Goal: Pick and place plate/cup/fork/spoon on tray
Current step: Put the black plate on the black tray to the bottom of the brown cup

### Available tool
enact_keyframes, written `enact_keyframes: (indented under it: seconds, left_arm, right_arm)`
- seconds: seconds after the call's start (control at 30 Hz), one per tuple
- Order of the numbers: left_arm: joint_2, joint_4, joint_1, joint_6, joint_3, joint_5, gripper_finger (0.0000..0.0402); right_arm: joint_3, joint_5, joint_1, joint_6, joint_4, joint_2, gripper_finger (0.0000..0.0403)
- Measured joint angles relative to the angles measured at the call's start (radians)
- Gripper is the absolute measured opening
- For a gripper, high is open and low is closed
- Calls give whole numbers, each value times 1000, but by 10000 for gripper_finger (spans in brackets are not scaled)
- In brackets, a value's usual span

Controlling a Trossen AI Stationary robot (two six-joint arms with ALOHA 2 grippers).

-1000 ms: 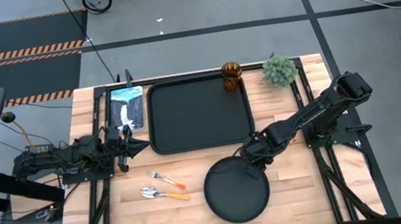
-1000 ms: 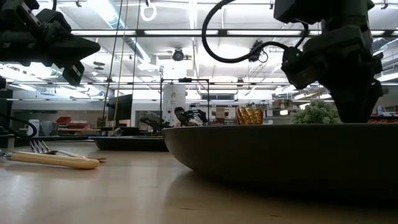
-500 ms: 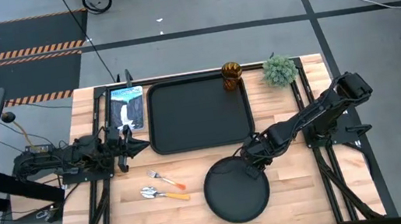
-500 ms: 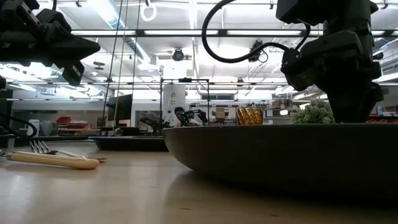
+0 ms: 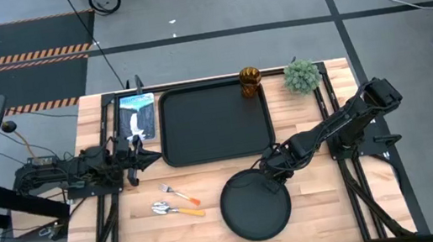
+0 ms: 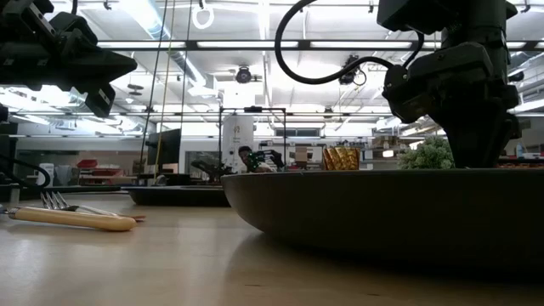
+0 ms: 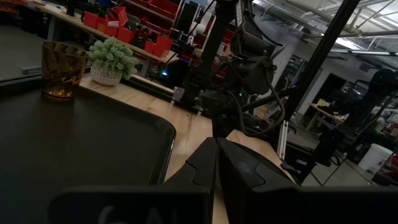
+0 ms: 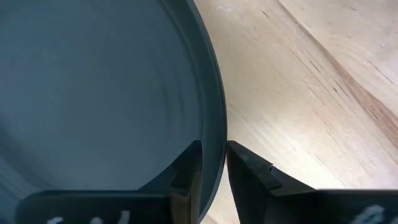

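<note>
Right gripper (image 8: 212,163) straddles the plate (image 5: 255,207) rim, one of its fingers (image 8: 186,168) inside, one outside; narrow gap, not clearly clamped. Plate sits on the desk (image 5: 330,207), just off the tray (image 5: 214,122). Left gripper (image 5: 147,157) is parked beside the tray, fingers closed. Risk: thin rim hold, so the plate could tilt or slip on lift, or catch the tray's edge. Count: one plate, cup (image 5: 250,81), fork (image 5: 178,194), spoon (image 5: 177,210), tray.

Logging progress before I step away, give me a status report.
Right gripper jaws astride the plate rim, not clamped. Left gripper parked beside the tray. Cup already on tray. Nothing blocking.
</note>
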Motion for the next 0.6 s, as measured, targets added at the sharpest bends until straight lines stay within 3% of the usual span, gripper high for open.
enact_keyframes:
  seconds: [0.17,0.4,0.6]
  left_arm:
    - [0,0,0,0,0,0,23]
    - [0,0,0,0,0,0,23]
    - [0,0,0,0,0,0,23]
  right_arm:
    - [0,-5,0,-13,0,0,72]
    - [1,-4,0,-39,0,0,11]
    - [1,-7,-10,-67,-1,0,9]
